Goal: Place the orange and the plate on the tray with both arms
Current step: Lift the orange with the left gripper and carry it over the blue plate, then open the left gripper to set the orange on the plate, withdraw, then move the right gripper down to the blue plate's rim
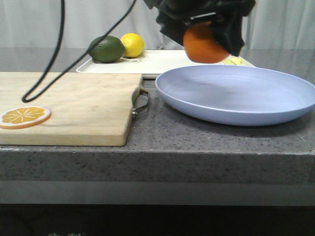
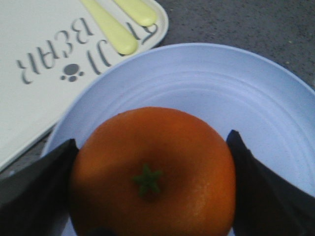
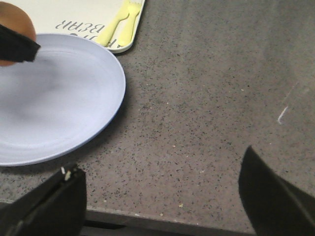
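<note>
My left gripper [image 1: 206,42] is shut on the orange [image 1: 204,45] and holds it in the air above the back of the plate [image 1: 236,93]. In the left wrist view the orange [image 2: 152,172] fills the space between the two dark fingers [image 2: 37,182], stem side facing the camera, with the lavender-blue plate [image 2: 216,98] under it. The cream-white tray [image 1: 162,61] lies behind the plate; its corner [image 2: 44,98] carries grey lettering. My right gripper [image 3: 160,194] is open over bare counter to the right of the plate [image 3: 54,108], with nothing between its fingers.
A wooden cutting board [image 1: 74,105] with a metal handle lies at the left, an orange slice disc [image 1: 24,116] on it. A green avocado [image 1: 106,49] and a yellow lemon [image 1: 132,44] sit on the tray's left end. Pale yellow utensils [image 2: 118,24] lie on its right end. A black cable [image 1: 54,59] hangs over the board.
</note>
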You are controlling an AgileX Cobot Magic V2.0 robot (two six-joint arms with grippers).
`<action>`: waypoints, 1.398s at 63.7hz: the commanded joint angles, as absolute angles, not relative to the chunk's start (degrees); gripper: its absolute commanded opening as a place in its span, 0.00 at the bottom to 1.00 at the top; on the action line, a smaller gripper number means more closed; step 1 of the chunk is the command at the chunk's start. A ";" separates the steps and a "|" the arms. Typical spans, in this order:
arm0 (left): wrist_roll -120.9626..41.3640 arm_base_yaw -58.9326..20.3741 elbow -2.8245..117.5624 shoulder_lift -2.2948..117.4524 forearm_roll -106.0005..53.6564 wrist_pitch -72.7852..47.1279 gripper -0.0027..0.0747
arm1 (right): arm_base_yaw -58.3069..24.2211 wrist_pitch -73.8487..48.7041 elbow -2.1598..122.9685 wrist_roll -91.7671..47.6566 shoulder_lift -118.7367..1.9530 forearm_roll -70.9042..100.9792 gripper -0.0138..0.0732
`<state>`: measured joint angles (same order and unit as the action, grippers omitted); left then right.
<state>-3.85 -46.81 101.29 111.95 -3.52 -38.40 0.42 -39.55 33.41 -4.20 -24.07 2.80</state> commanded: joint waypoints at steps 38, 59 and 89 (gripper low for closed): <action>-3.29 -51.12 104.07 111.56 -3.02 -36.37 0.89 | 0.64 -35.83 35.48 -4.65 -24.95 2.52 0.89; -3.16 -50.74 99.91 96.39 -3.07 -42.14 0.89 | 0.64 -36.74 35.48 -4.65 -25.01 2.52 0.89; -0.62 -42.19 65.31 65.27 -2.77 -37.26 0.89 | 0.64 -40.17 39.88 -4.65 -38.79 7.37 0.89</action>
